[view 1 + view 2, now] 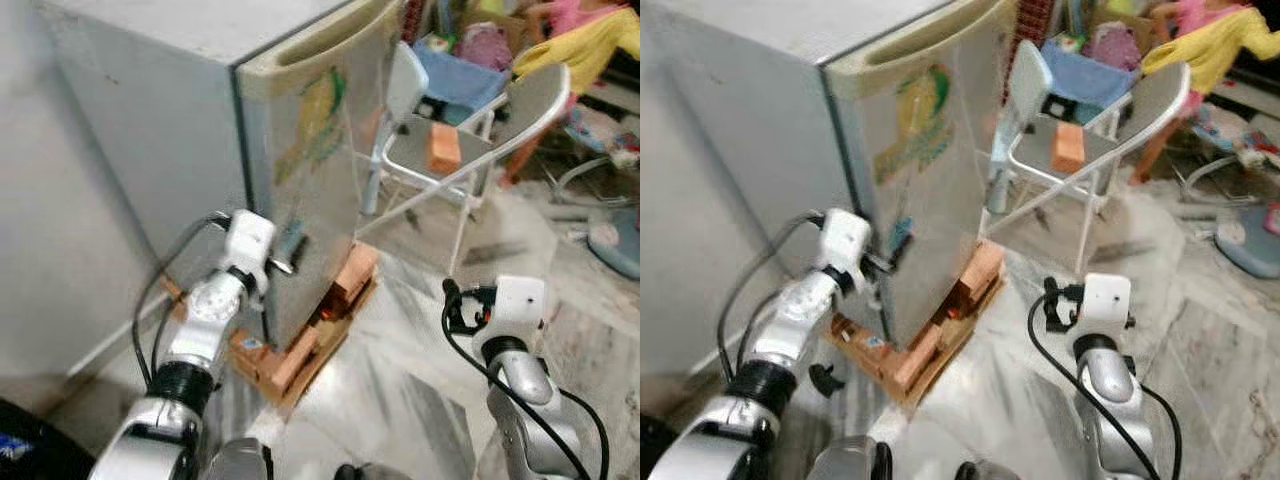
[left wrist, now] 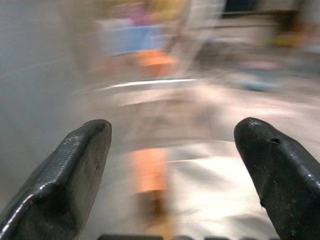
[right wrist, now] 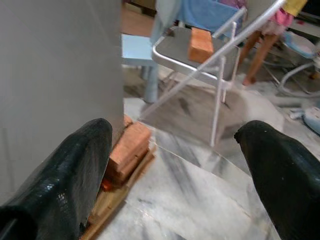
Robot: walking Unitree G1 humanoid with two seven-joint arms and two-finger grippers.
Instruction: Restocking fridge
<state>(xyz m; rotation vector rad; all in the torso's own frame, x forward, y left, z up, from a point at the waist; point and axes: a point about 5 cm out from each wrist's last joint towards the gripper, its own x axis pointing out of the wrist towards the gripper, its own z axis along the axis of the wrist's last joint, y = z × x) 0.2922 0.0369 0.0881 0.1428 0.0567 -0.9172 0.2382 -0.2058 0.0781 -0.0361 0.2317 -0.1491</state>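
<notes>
i've got the fridge (image 1: 200,130) standing shut in front of me, raised on bricks (image 1: 340,285) and a wooden pallet (image 1: 300,370), its door face turned toward my right and its long axis upright. my left claw (image 1: 285,255) is the nearer one by far: it sits right at the door's left edge, close to the corner where the door meets the grey side wall, fingers pointing across the door face. whether a fingertip actually touches the door i can't tell from the head views. in the left wrist view its two fingers (image 2: 65,175) are spread wide with nothing between them, and the picture beyond is blurred. my right claw (image 1: 1055,300) hangs lower and well apart from the fridge, out over the marble floor (image 1: 420,330), fingers (image 3: 65,175) likewise wide open and holding nothing; its wrist view looks past the fridge wall toward a folding chair (image 1: 470,130) with an orange block (image 1: 444,148) on its seat.

the relation that matters, as i judge it: the door's recessed handle (image 1: 300,50) runs along the top edge, well above where my left claw is now, so the claw lies low against a tall door. i'd expect to need to raise the left arm or find purchase on the door's free edge to swing it. a person in yellow (image 1: 580,40) is at the far right, beyond the chair
</notes>
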